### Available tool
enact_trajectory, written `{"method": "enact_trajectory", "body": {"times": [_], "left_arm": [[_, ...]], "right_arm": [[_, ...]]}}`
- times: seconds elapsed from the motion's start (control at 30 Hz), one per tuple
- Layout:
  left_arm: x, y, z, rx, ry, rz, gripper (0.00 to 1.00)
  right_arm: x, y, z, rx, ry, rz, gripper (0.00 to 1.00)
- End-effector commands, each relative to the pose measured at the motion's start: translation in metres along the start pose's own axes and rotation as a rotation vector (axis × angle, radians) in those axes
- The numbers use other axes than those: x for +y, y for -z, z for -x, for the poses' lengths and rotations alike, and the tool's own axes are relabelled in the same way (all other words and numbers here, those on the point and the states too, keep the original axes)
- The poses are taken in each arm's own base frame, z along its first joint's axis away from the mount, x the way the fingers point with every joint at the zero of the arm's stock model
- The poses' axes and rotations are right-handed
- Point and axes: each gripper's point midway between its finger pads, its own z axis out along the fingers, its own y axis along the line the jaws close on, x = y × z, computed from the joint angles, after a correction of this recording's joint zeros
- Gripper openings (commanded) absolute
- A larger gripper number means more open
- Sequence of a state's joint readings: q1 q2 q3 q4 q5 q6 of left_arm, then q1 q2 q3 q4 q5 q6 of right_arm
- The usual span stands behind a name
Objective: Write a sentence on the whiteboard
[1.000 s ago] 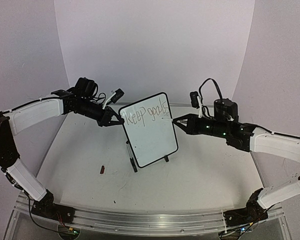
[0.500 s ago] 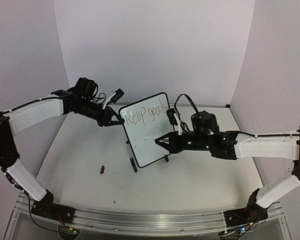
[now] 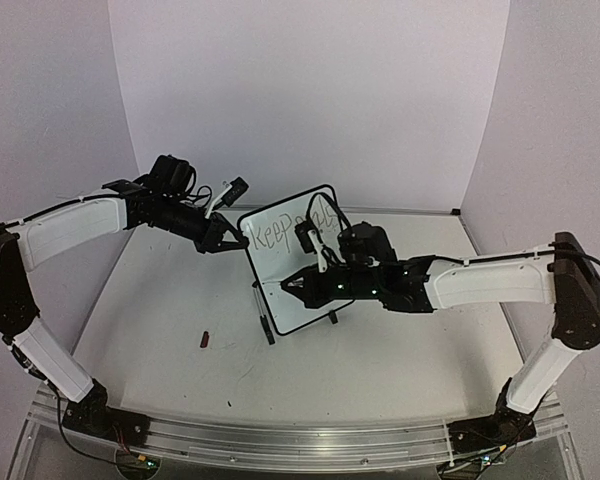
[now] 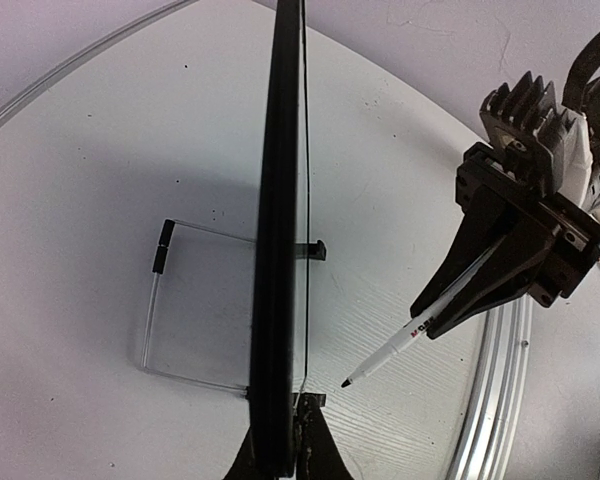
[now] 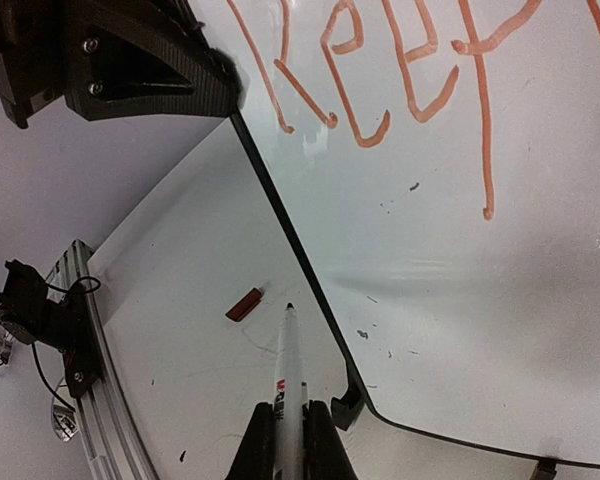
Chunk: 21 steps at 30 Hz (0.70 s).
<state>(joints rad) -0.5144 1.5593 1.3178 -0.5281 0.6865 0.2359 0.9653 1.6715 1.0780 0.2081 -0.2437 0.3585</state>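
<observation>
**Whiteboard and grippers.** The whiteboard (image 3: 270, 262) stands on its two feet on the table (image 3: 400, 350), directly ahead of the right gripper (image 3: 298, 286). The left gripper (image 3: 223, 243) pinches its upper left edge. The sentence (image 3: 272, 235) shows "Keep" along the top line, and the right arm partly covers what follows that word.

You see the right gripper's fingers closed tight on a marker (image 5: 288, 365). The marker projects forward from them, with its tip toward the board's lower left part. In the left wrist view a narrow gap separates the tip from the board's surface.

The left gripper's fingers (image 4: 318, 458) are fully closed on the board's black frame. A small red object (image 5: 244, 303) lies on the table, left of the marker tip in the right wrist view.
</observation>
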Motion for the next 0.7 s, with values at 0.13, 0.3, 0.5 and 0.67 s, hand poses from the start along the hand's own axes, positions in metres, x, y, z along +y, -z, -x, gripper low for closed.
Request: {"method": "enact_trajectory", "body": {"times": [0.13,0.3,0.5,0.67], "left_arm": [[0.002,-0.003,-0.006,0.019,-0.024,0.018,0.0],[0.002,-0.002,-0.005,0.017,-0.027,0.02,0.0],[0.001,-0.001,-0.005,0.015,-0.028,0.02,0.0],[0.001,-0.001,-0.004,0.014,-0.031,0.022,0.0]], "right_arm": [[-0.008,-0.017,0.015,-0.04,0.015,-0.056,0.0],[-0.017,-0.021,0.015,-0.05,-0.004,-0.104,0.0],[-0.027,-0.021,0.005,-0.036,-0.021,-0.143,0.0],[-0.037,-0.018,-0.014,-0.002,-0.046,-0.168,0.0]]}}
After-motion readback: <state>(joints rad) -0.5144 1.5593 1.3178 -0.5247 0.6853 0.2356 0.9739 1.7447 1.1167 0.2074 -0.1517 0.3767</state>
